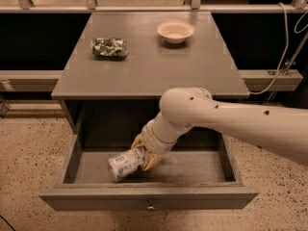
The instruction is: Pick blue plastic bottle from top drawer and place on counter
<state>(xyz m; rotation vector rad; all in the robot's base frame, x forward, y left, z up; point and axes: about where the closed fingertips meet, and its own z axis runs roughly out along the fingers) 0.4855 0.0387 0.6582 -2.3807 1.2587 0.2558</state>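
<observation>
We see the gripper (pixel 143 154) low inside the open top drawer (pixel 202 196), with its jaws closed on one end of the blue plastic bottle (pixel 122 164). The bottle is tilted, near the drawer's front panel. On the counter (pixel 154 71) lie a green packet (pixel 109 47) and a bowl (pixel 175 31), well apart.
</observation>
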